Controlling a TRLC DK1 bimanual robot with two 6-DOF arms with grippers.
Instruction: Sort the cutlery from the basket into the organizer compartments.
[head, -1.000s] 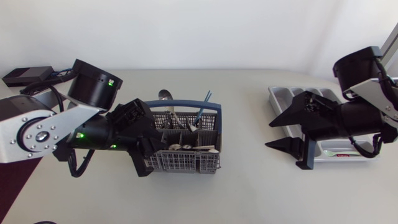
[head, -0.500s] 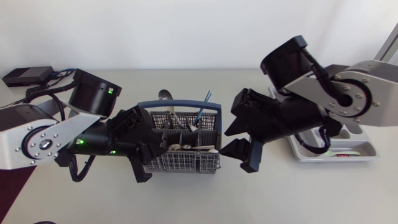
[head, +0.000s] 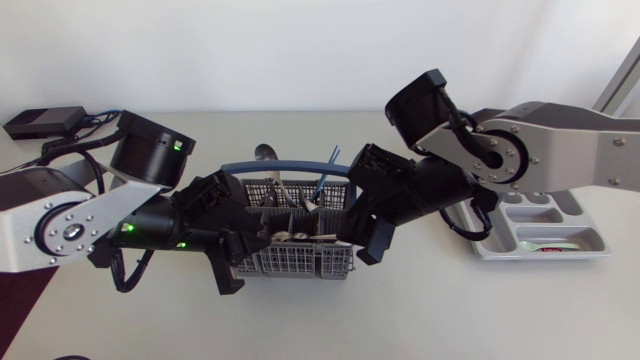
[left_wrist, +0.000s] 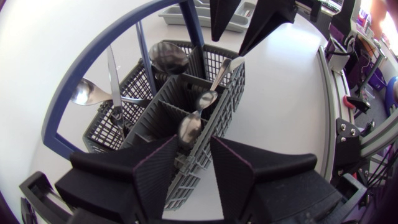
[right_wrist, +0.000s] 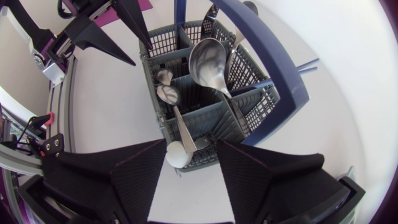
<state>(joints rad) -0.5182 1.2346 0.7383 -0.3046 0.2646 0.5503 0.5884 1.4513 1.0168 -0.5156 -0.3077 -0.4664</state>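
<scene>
The grey basket with its blue hoop handle stands in the middle of the bench, with several spoons standing in its compartments. The organizer lies well apart at the right, partly under the right arm. The left gripper sits low at the basket's left end, its fingers spread above the front-left corner. The right gripper hangs over the basket's right end, its fingers spread to either side of the handle tip of a leaning spoon, which stands between them unpinched.
</scene>
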